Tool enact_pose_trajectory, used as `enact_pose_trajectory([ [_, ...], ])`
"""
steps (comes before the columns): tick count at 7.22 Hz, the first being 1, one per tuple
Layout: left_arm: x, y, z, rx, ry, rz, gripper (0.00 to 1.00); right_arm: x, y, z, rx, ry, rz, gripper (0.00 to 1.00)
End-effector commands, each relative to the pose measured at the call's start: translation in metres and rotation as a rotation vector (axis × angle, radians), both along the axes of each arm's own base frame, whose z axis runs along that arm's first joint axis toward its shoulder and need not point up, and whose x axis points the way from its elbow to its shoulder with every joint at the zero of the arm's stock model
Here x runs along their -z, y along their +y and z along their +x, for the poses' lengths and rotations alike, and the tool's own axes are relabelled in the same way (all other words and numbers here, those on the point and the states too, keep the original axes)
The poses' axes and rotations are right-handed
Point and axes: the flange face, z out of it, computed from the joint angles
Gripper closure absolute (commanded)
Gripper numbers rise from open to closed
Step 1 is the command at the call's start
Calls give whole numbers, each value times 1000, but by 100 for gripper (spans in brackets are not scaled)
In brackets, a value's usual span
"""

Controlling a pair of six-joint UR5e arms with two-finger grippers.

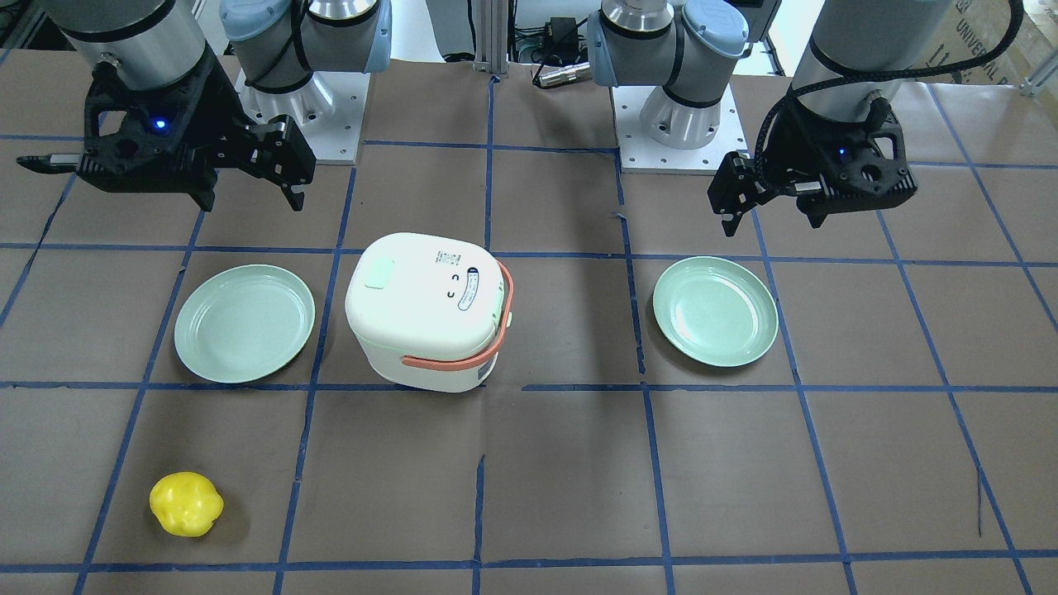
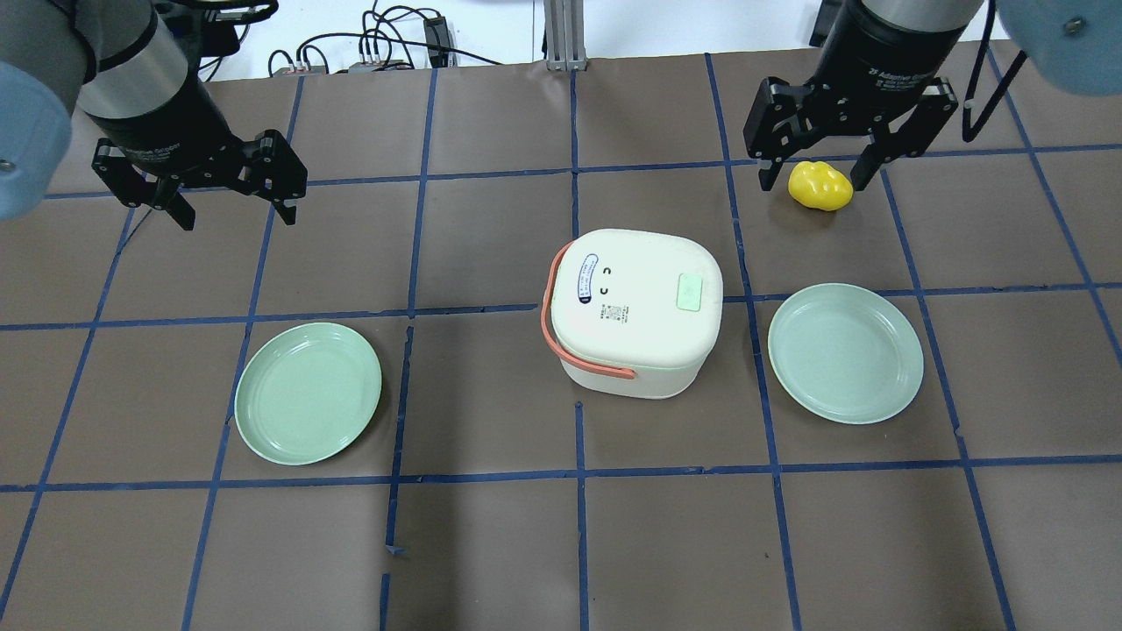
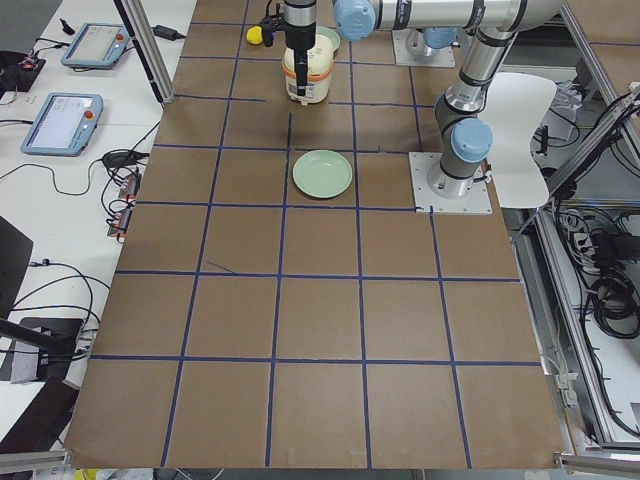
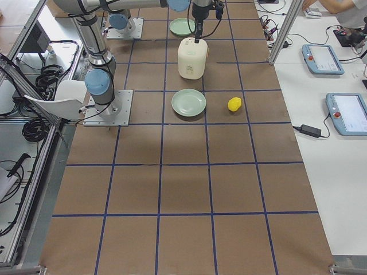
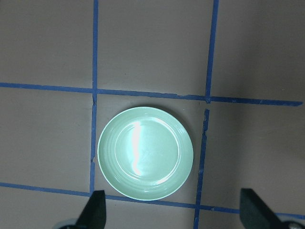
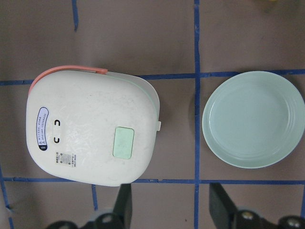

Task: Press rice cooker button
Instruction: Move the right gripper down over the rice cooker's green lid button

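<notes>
The white rice cooker [image 2: 635, 311] with a salmon handle stands mid-table, lid closed. Its pale green button [image 2: 691, 291] sits on the lid, also in the right wrist view [image 6: 124, 142] and the front view [image 1: 380, 274]. My right gripper [image 2: 815, 182] is open and empty, raised to the right of the cooker; its fingers [image 6: 124, 205] frame the bottom of the wrist view, with the cooker [image 6: 93, 129] below. My left gripper [image 2: 237, 215] is open and empty, raised far left of the cooker, over a green plate [image 5: 145, 152].
Two green plates lie on the table, one left [image 2: 307, 393] and one right [image 2: 846, 352] of the cooker. A yellow pepper-like object [image 1: 186, 504] lies at the far side on my right. Blue tape lines grid the brown table [image 2: 491, 543].
</notes>
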Motion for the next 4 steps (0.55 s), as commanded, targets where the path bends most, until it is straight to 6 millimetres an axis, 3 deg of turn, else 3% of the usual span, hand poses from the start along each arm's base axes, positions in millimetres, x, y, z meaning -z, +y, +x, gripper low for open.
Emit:
enact_pose_trajectory([
  [1, 0, 0, 0, 0, 0, 0, 0, 30, 12, 37, 9, -16, 30, 91],
  [2, 0, 0, 0, 0, 0, 0, 0, 56, 21, 48, -21, -7, 52, 92],
  [4, 0, 0, 0, 0, 0, 0, 0, 85, 14, 49, -15, -8, -27, 93],
])
